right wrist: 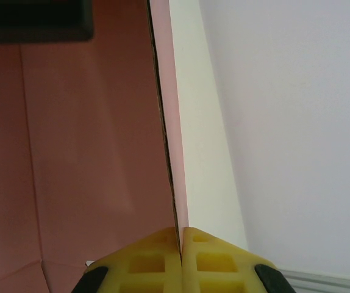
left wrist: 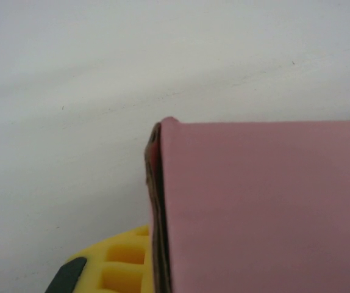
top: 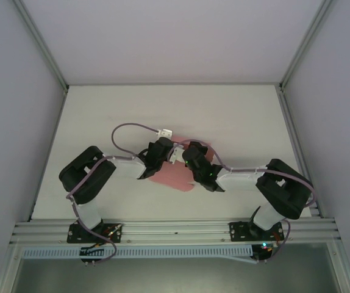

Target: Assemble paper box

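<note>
I see the white tabletop (top: 102, 116) with the pink paper box (top: 172, 177) at mid-frame, whether lying flat I can't tell.

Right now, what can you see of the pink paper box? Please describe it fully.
The paper box is thin, matte pink cardboard with creases, partly folded, at the middle of the white table. The left gripper is shut on a doubled, folded edge near a corner. The right gripper pinches one panel's edge.

paper box (top: 174, 178) at the middle of the counter (top: 102, 116), left fingers (left wrist: 123, 265) at its left end, right fingers (right wrist: 150, 262) at its right, one panel edge between them
</note>
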Available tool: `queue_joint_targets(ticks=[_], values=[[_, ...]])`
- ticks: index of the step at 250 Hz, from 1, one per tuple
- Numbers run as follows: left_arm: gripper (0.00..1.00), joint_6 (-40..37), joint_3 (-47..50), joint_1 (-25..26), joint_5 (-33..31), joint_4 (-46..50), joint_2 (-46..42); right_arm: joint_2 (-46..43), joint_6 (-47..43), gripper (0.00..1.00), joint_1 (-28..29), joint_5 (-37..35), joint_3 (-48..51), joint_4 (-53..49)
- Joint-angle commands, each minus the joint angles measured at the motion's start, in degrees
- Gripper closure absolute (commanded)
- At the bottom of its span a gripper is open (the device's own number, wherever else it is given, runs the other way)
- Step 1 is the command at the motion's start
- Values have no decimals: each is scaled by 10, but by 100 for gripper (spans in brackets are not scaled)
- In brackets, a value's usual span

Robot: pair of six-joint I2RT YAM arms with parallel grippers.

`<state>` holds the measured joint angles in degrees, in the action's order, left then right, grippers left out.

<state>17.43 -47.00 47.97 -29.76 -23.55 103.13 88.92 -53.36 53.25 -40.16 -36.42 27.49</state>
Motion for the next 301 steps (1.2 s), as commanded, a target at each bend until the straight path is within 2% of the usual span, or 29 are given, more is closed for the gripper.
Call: queue_joint_targets(ticks=[1,37,63,77,89,100,119,131,142,180,195,211,251,272,301], values=[[100,33,12,-39,-163,106,30,-13,25,100,-5,-33,18,-80],[100,35,13,-39,-151,112,23,-12,27,100,-8,-27,15,-80],[100,-14,37,-37,-77,53,-6,-13,42,100,-8,-24,6,-87],[100,-30,56,-35,-36,12,-34,-18,61,80,-7,-23,-7,-93],[100,-35,65,-34,1,-8,-60,-30,76,70,-8,-20,-19,-93],[100,-39,64,-34,25,-13,-80,-47,92,54,-8,-12,-31,-94],[100,-37,54,-35,36,-1,-109,-93,123,43,-8,20,-47,-104],[100,-37,49,-34,35,5,-121,-129,140,19,-7,47,-50,-104],[100,-39,46,-34,32,8,-129,-169,164,1,-7,81,-50,-108],[100,-39,40,-34,22,21,-151,-305,241,0,-10,206,-38,-122],[100,-36,41,-34,25,27,-157,-340,278,0,-16,223,-41,-119],[100,-32,43,-34,29,31,-164,-354,328,0,-25,210,-61,-132],[100,-25,51,-34,44,34,-187,-296,411,0,-67,200,-138,-246],[100,-26,52,-34,45,38,-193,-254,431,0,-80,170,-157,-271],[100,-27,48,-34,45,48,-195,-209,431,0,-91,196,-162,-283]])
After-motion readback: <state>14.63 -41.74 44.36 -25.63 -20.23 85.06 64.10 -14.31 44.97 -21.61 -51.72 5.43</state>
